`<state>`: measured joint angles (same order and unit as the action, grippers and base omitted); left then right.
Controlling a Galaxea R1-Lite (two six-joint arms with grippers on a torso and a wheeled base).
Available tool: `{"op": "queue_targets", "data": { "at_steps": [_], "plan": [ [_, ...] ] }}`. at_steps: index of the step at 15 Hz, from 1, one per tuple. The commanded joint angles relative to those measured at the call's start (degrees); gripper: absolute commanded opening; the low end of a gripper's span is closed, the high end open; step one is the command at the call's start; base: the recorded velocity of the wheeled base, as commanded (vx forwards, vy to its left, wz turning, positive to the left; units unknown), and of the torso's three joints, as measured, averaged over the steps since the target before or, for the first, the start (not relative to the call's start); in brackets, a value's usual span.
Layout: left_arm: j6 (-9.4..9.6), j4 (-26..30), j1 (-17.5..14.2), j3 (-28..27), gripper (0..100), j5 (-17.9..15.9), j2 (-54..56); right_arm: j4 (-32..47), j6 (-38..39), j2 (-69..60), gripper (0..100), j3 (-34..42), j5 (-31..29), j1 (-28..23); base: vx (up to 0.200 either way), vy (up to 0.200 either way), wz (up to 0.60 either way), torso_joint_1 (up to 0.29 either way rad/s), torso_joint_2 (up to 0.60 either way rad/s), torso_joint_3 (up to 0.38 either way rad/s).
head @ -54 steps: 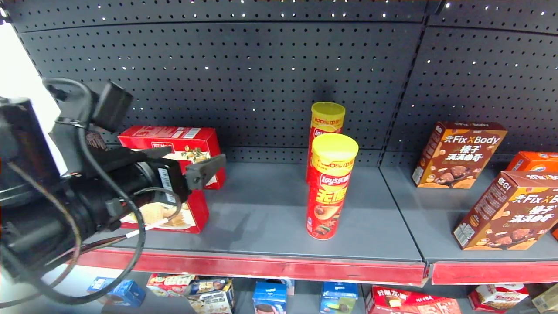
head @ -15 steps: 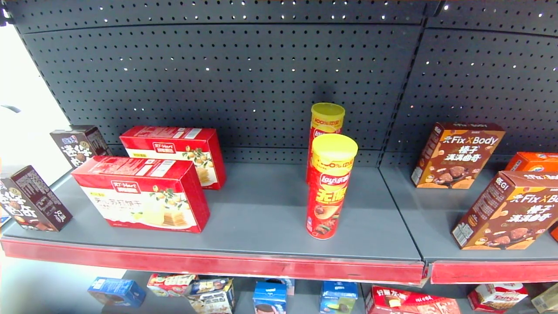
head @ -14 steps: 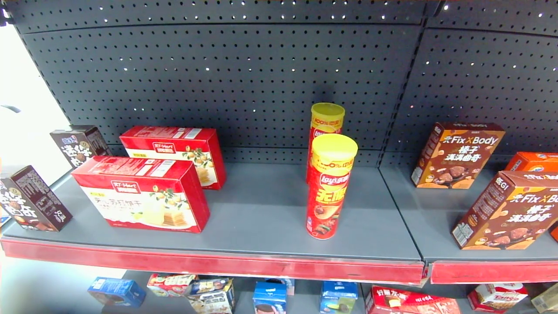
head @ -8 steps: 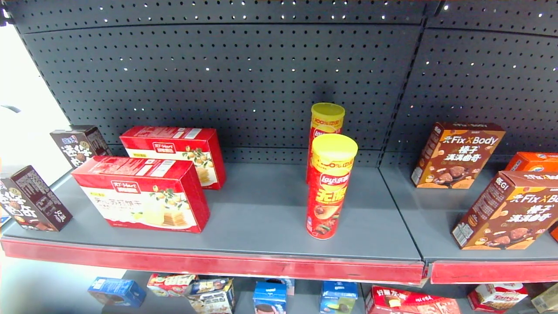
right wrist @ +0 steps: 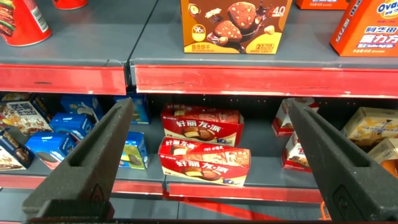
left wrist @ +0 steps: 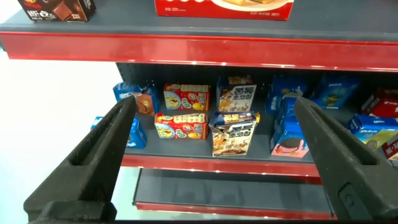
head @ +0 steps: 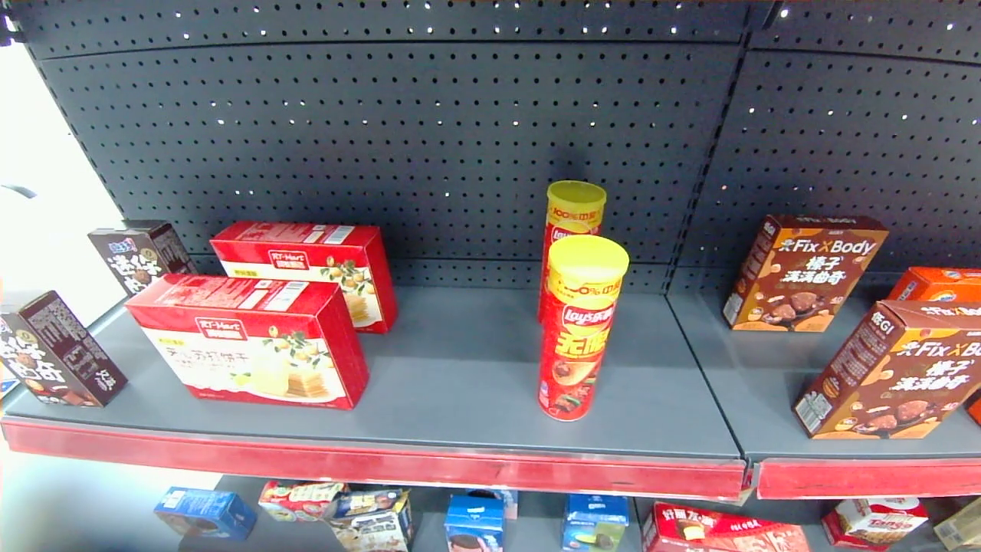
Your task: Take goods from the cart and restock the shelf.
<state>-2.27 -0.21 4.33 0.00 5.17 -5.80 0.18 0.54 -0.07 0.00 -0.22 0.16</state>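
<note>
On the grey shelf [head: 460, 376] two red biscuit boxes stand at the left, one in front [head: 245, 345] and one behind [head: 306, 268]. Two red chip cans with yellow lids stand mid-shelf, one in front [head: 579, 330] and one behind [head: 573, 211]. My left gripper [left wrist: 212, 102] is open and holds nothing, below the shelf's red edge [left wrist: 199, 48], facing the lower shelf. My right gripper [right wrist: 210, 102] is also open and holds nothing, level with the lower shelf under the red lip [right wrist: 261, 81].
Dark brown boxes [head: 54, 353] stand at the shelf's left end. Brown cookie boxes [head: 805, 272] and an orange box [head: 939, 284] fill the right bay. Free room lies between the red boxes and the cans. The lower shelf holds several small packs [left wrist: 233, 124] and red boxes [right wrist: 202, 149].
The left arm, which stood open at the front red box 3.6 s ago, has left the head view. The box stays on the shelf. Nothing has moved in the last second.
</note>
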Motion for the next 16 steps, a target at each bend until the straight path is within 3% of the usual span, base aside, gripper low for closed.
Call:
{"op": "queue_targets", "data": {
  "at_steps": [1,9,11,16],
  "plan": [
    [-0.02,0.03,-0.02,0.0,100,0.02,-0.17,-0.09,-0.01,0.07,100,0.0,0.04,0.02,0.0,0.0,0.0,0.0,0.0,0.0],
    [-0.02,0.03,-0.02,0.0,100,0.02,-0.17,-0.01,-0.01,0.07,100,0.0,0.04,-0.07,0.0,0.0,0.0,0.0,0.0,0.0],
    [-0.02,0.03,-0.02,0.0,100,0.02,-0.17,-0.01,-0.01,0.07,100,0.0,0.04,-0.07,0.0,0.0,-0.6,0.005,0.0,0.002],
    [-0.02,-0.06,0.07,0.0,100,0.02,-0.17,-0.01,-0.01,0.07,100,0.0,0.04,-0.07,0.0,0.0,0.0,0.0,0.0,0.0]
  ]
}}
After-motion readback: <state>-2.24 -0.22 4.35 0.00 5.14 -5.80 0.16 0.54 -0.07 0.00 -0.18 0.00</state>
